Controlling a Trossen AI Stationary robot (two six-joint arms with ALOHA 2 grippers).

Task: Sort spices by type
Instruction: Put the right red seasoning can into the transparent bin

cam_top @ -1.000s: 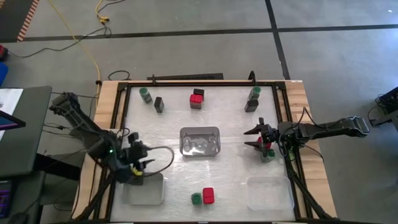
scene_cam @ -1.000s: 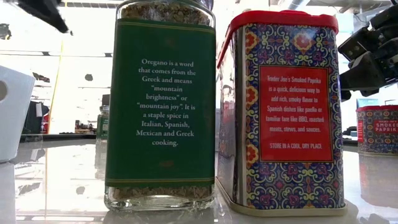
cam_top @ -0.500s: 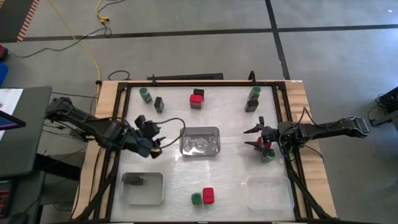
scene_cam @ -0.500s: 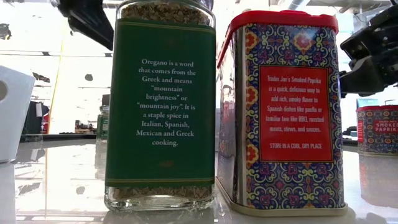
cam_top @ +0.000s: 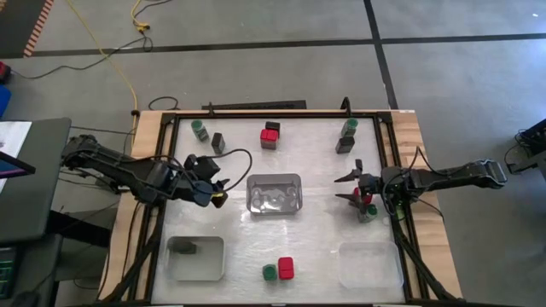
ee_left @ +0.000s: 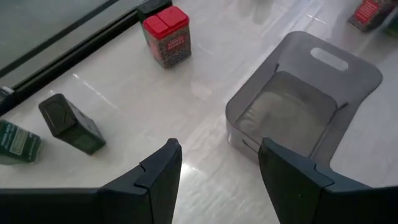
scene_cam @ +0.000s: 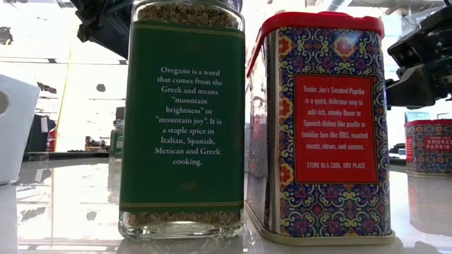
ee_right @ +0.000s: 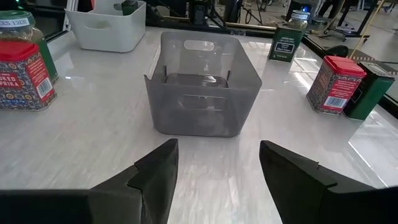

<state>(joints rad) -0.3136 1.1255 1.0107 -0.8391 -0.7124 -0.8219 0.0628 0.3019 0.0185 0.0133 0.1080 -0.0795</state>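
1. On the table's left, the left gripper (cam_top: 215,189) hangs above the tabletop (cam_top: 230,230) just left of the clear grey bin (cam_top: 274,194). Its fingers (ee_left: 158,174) stand apart with nothing between them, so it is released.
2. Near the table's front-left corner sits a white bin (cam_top: 196,257) with one dark spice tin (cam_top: 187,248) inside.
3. At the back left, an oregano jar with a green lid (cam_top: 199,129) stands just beside a dark tin (cam_top: 218,142). The left wrist view shows both, a green-labelled jar (ee_left: 15,142) and a tilted dark tin (ee_left: 71,124).
4. A red-lidded smoked paprika tin (cam_top: 270,136) stands at the back centre, behind the clear grey bin, which looks empty in the left wrist view (ee_left: 298,106).
5. At the front centre, an oregano jar (cam_top: 270,272) and a paprika tin (cam_top: 286,268) stand touching or nearly so. The low view shows them close up, jar (scene_cam: 182,120) beside tin (scene_cam: 321,120).
6. At the back right, a green-lidded jar (cam_top: 349,127) stands just behind another dark tin (cam_top: 344,144).
7. The right gripper (cam_top: 356,188) hovers right of the clear grey bin, its fingers (ee_right: 155,174) spread and holding nothing. A paprika tin (cam_top: 369,205) and a green-lidded jar sit just beside it.
8. A clear bin (cam_top: 368,264) rests at the front right.
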